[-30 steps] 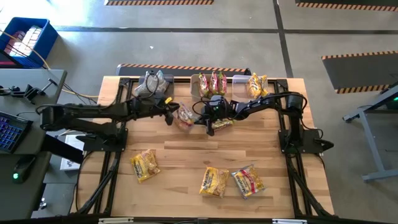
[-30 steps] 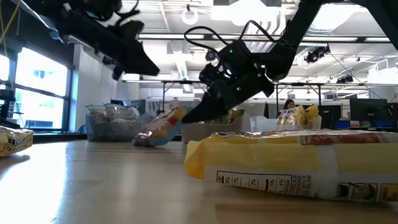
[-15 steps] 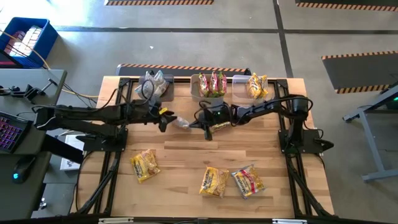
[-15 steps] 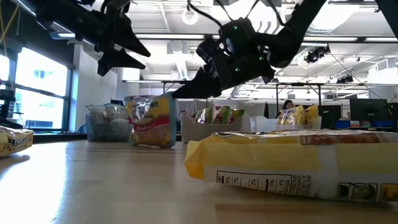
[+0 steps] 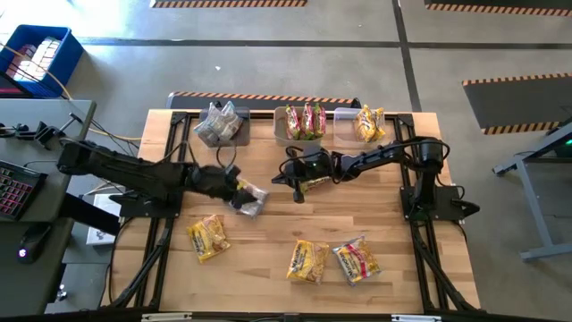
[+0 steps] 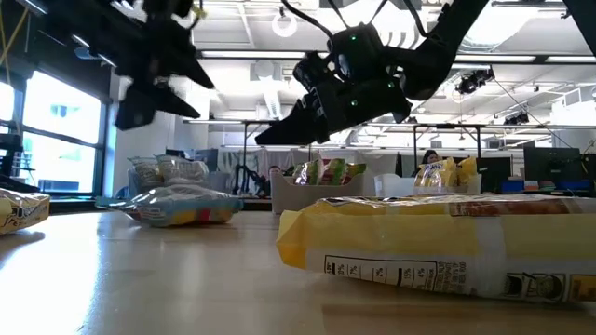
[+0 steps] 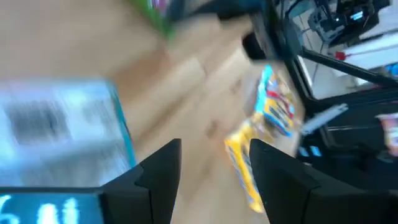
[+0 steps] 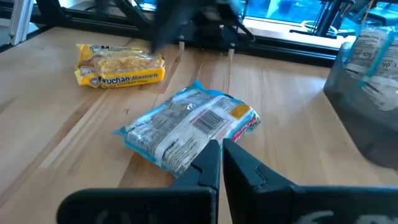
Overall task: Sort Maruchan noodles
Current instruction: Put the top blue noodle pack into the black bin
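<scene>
A silvery-blue Maruchan noodle packet lies flat on the wooden table; the low view shows this packet resting on its broad face. My left gripper hovers open just above and left of it, its fingers apart with nothing between them. My right gripper is shut and hangs in the air to the packet's right; its shut fingers point toward that packet. A green and pink packet lies under the right arm.
Three bins stand along the far edge: one with silvery packets, one with green and red packets, one with yellow packets. Two yellow packets and a blue, red and yellow one lie near the front edge.
My left gripper has opened, rolled, and swung toward the table's near edge. The silvery-blue packet, tilted up against my right gripper a second ago, stood on edge briefly and has fallen flat. My right gripper has moved off the packet, shifted slightly left and risen.
</scene>
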Robot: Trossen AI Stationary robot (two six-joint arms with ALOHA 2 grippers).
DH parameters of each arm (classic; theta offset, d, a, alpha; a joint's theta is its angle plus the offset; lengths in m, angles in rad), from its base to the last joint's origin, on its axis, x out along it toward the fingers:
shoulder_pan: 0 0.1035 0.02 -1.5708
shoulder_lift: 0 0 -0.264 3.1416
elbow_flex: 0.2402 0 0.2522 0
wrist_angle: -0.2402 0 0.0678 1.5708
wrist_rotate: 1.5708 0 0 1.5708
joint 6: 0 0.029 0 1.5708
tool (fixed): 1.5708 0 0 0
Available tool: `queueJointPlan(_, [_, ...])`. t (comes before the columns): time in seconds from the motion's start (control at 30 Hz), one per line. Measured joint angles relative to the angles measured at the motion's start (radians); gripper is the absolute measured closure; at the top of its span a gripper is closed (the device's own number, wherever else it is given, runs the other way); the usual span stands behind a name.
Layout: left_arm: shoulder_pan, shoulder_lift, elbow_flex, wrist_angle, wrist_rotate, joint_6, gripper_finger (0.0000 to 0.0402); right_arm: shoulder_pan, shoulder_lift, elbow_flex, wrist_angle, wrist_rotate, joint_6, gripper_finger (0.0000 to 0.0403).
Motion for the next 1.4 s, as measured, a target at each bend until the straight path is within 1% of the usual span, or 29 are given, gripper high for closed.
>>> queueJointPlan(0.1, [-0.125,0.0,0.0,-0.039,-0.08,-0.195,0.0233,0.0,0.0,0.0,-0.008,0.0,-0.003,0.0403])
queueJointPlan(0.17, [-0.207,0.004,0.0,-0.082,-0.153,-0.339,0.0241,0.0,0.0,0.0,-0.012,0.0,-0.007,0.0403])
queueJointPlan(0.23, [-0.287,0.005,0.0,-0.148,-0.214,-0.503,0.0247,0.0,0.0,0.0,-0.016,0.0,-0.009,0.0403])
queueJointPlan(0.3, [-0.356,0.011,0.0,-0.206,-0.249,-0.654,0.0251,0.0,0.0,0.0,-0.017,0.0,-0.01,0.0403])
queueJointPlan(0.4, [-0.427,0.042,0.0,-0.288,-0.306,-0.852,0.0254,0.0,0.0,0.0,-0.017,0.0,-0.017,0.0403])
queueJointPlan(0.47, [-0.444,0.077,0.0,-0.304,-0.346,-0.935,0.0251,0.0,0.0,0.0,-0.018,0.0,-0.018,0.0403])
queueJointPlan(0.6, [-0.424,0.144,-0.004,-0.311,-0.353,-0.984,0.0234,0.0,0.0,0.0,-0.021,0.0,-0.018,0.0403])
queueJointPlan(0.73, [-0.365,0.179,-0.005,-0.321,-0.325,-0.984,0.0211,0.0,0.0,0.0,-0.021,0.0,-0.018,0.0403])
queueJointPlan(0.87, [-0.319,0.191,-0.005,-0.322,-0.328,-0.956,0.0194,0.0,0.0,0.0,-0.024,0.0,-0.018,0.0403])
queueJointPlan(1.03, [-0.304,0.207,-0.005,-0.321,-0.287,-0.956,0.0188,0.0,0.0,0.0,-0.025,0.0,-0.018,0.0403])
queueJointPlan(1.13, [-0.304,0.214,-0.016,-0.318,-0.291,-0.972,0.0188,0.0,0.001,0.0,-0.025,0.0,-0.018,0.0403])
queueJointPlan(1.27, [-0.304,0.216,-0.09,-0.245,-0.32,-1.038,0.0188,0.0,0.001,0.0,-0.024,0.0,-0.018,0.0403])
queueJointPlan(1.4, [-0.305,0.212,-0.171,-0.103,-0.396,-1.082,0.0188,0.0,0.001,0.0,-0.024,0.0,-0.018,0.0403])
